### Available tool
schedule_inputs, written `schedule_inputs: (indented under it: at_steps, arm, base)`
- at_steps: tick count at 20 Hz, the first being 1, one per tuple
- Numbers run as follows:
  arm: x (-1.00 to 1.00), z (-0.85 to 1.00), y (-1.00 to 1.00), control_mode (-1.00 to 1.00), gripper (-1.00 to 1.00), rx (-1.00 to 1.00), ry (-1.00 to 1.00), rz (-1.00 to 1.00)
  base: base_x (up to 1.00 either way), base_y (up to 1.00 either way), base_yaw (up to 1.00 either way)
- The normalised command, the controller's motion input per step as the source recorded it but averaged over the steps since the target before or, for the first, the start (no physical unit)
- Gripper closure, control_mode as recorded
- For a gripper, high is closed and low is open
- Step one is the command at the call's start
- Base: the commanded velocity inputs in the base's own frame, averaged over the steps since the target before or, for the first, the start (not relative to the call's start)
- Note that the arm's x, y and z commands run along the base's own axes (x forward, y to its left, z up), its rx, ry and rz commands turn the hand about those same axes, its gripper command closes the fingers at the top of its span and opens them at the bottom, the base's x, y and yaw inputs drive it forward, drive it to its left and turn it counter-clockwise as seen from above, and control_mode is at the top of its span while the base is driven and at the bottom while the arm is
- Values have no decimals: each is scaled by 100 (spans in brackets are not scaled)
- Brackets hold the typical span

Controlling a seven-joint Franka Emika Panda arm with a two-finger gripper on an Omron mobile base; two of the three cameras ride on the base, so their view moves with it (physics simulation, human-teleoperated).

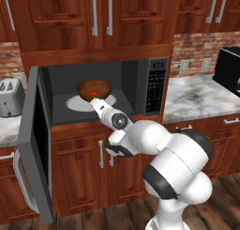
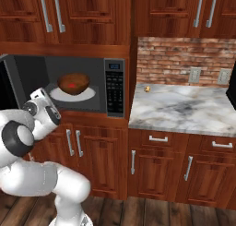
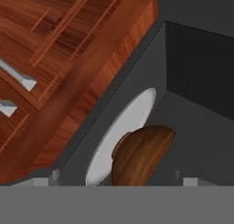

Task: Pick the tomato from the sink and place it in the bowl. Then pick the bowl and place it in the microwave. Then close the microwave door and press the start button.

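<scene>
So I'm looking at the feeds and the bowl [image 1: 93, 89] is sitting inside the microwave [image 1: 140, 83], right on the white turntable [image 1: 75, 103]. From the left base view I can see the tomato [image 1: 94, 93] as a little red spot in the bowl, and the right base view shows it too. The microwave door [image 1: 33, 144] is swung wide open to the left, with its handle down by the lower cabinets [image 1: 84, 172].

The gripper [image 1: 96, 102] is still short of the bowl, at the mouth of the microwave. Its jaws are spread wide and it isn't holding anything (the fingertips are barely visible in the hand view, but the bowl [image 3: 139, 154] sits loose beyond them on the turntable there).

Off to the side there's a toaster [image 1: 9, 97] on the counter left of the door, and a marble countertop [image 2: 184, 107] to the right of the microwave.
</scene>
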Motion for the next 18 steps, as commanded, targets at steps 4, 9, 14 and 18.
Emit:
schedule_inputs:
  at_steps: [4, 9, 14, 18]
  arm:
    - [-79, 100, -13, -100, -100, 4, 12, -2]
    - [-60, 100, -12, -100, -100, 9, 20, -1]
    - [-47, 100, -2, -100, -100, 5, 22, -4]
    - [-53, 100, 0, -100, -100, 1, 28, -4]
  base:
    - [0, 0, 0]
    - [0, 0, 0]
    - [0, 0, 0]
    - [0, 0, 0]
